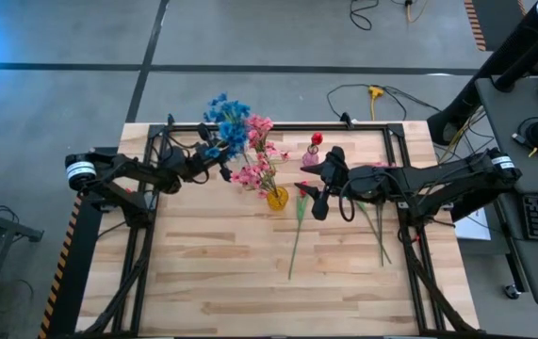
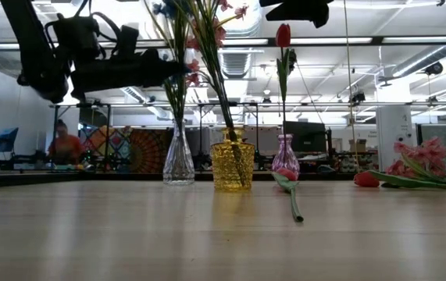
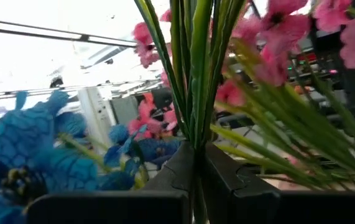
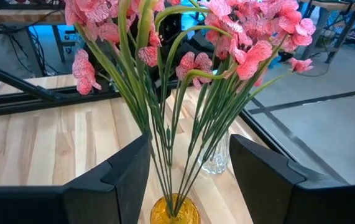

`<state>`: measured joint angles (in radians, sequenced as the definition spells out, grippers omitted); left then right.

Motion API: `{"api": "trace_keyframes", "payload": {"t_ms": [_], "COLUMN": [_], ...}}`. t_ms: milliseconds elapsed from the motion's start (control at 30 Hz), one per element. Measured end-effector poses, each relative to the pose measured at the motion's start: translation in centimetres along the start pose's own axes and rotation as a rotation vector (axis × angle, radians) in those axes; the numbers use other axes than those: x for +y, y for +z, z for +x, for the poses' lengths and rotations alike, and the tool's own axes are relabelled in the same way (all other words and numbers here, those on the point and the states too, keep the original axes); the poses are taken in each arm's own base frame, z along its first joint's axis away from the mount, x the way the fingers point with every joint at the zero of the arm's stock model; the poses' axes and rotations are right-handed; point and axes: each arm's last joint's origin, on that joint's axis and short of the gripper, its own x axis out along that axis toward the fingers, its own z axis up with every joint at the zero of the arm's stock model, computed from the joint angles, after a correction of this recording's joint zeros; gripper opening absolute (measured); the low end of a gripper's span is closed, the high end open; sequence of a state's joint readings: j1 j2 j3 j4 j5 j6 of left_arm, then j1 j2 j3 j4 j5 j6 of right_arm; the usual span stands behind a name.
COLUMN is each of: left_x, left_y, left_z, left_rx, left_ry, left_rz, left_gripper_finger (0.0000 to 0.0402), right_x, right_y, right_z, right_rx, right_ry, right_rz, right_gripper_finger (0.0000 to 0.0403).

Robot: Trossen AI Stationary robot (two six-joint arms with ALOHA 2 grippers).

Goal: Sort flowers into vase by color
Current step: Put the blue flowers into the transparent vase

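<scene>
Blue flowers (image 1: 227, 118) stand in a clear vase (image 2: 178, 160). Pink flowers (image 1: 257, 162) stand in a yellow vase (image 1: 277, 198). One red flower (image 2: 283, 36) stands in a small pink vase (image 2: 285, 158). My left gripper (image 1: 223, 168) is up among the blue stems, shut on a thin green stem. My right gripper (image 1: 314, 200) hangs open, right of the yellow vase (image 4: 174, 213) and above the table, holding nothing. Its fingers frame the pink stems (image 4: 171, 143) from a distance. A red flower (image 1: 297, 226) lies flat on the table. My left gripper pinches a thin green stem (image 3: 196, 202) between its two shut fingers (image 3: 227, 180). The fingers come from the table's left, slanting slightly upward, and lie across the upright stem. In the low view the fingertips (image 2: 182, 69) sit among the blue stems above the clear vase. Which blossom the held stem carries cannot be told.
More pink flowers (image 2: 424, 165) and a red bud (image 2: 365, 179) lie on the table at the right, under my right arm (image 1: 410, 179). A black frame (image 1: 396, 141) borders the wooden table. The near half of the table (image 1: 250, 282) is bare wood.
</scene>
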<state>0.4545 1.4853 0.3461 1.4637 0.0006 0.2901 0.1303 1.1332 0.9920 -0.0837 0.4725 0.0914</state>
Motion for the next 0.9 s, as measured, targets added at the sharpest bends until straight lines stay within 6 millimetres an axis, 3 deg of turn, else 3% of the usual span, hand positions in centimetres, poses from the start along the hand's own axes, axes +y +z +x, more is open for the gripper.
{"api": "trace_keyframes", "payload": {"t_ms": [900], "left_x": [0.05], "left_y": [-0.24], "left_z": [-0.34], "left_rx": [0.017], "left_ry": [0.023], "left_rz": [-0.021], "left_gripper_finger": [0.0], "right_x": [-0.01], "right_y": [-0.09], "right_z": [0.0], "right_rx": [0.008], "right_ry": [-0.001], "right_rz": [0.001], "right_gripper_finger": [0.0212]}}
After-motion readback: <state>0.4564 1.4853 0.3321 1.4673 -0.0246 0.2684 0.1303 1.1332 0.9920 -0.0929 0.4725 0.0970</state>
